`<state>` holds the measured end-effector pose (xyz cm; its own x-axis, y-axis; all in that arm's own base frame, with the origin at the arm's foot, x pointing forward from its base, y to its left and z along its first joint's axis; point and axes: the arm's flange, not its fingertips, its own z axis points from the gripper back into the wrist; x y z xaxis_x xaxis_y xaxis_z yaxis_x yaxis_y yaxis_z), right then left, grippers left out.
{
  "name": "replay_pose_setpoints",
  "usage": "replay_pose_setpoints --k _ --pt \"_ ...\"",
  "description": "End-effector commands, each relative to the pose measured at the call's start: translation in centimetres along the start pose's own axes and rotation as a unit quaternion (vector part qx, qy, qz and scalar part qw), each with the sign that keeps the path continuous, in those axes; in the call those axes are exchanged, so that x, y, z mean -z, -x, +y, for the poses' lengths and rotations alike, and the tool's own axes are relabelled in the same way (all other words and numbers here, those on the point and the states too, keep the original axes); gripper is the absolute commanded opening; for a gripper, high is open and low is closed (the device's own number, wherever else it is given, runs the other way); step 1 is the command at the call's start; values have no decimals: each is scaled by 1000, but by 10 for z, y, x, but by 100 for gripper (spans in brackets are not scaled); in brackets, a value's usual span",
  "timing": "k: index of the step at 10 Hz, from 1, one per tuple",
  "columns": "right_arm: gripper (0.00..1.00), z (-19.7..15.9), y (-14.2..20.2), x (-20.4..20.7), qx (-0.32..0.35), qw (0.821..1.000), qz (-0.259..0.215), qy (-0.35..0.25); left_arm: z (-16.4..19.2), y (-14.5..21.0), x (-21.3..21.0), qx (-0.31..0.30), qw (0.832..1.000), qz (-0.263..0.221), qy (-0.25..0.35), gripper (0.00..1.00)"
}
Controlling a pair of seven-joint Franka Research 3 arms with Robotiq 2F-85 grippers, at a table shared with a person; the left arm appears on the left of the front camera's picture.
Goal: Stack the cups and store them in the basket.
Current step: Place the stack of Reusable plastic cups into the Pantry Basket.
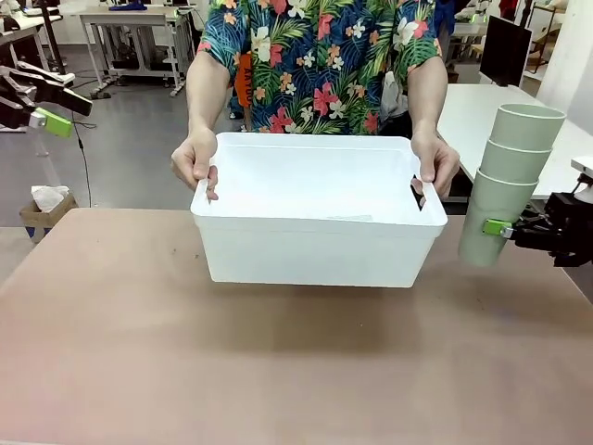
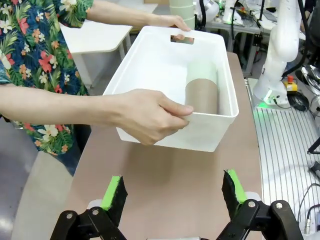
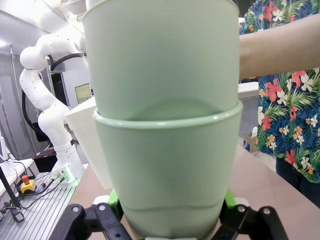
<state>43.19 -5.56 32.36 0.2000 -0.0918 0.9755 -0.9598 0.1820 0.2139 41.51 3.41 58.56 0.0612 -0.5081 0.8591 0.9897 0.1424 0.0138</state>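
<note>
Gripping the basket by its end handles, a person holds it lifted off the table in the front view. Just right of the basket, the right gripper is clamped on the lowest of three nested mint cups, the stack leaning slightly. Up and left of the basket, the left gripper hangs empty.

In the left wrist view, that gripper's fingers stand wide apart with nothing between them, short of the basket's near wall. Inside the basket a tan-brown cup lies on its side, nested with a mint cup.

In the right wrist view, the stack sits squeezed between the pads, with the basket's wall behind it.
</note>
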Motion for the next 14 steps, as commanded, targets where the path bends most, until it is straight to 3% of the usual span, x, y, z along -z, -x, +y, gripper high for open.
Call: replay_pose_setpoints --k 1,13,14 --pt "86 1 -5 2 -5 1000 -1 -1 1 -3 -1 -4 1000 -2 2 100" --pt "86 0 0 0 0 1000 0 0 1 -3 -1 -4 1000 -2 2 100" --pt "86 5 -16 1 10 1000 20 8 1 -3 -1 -4 1000 -2 2 100"
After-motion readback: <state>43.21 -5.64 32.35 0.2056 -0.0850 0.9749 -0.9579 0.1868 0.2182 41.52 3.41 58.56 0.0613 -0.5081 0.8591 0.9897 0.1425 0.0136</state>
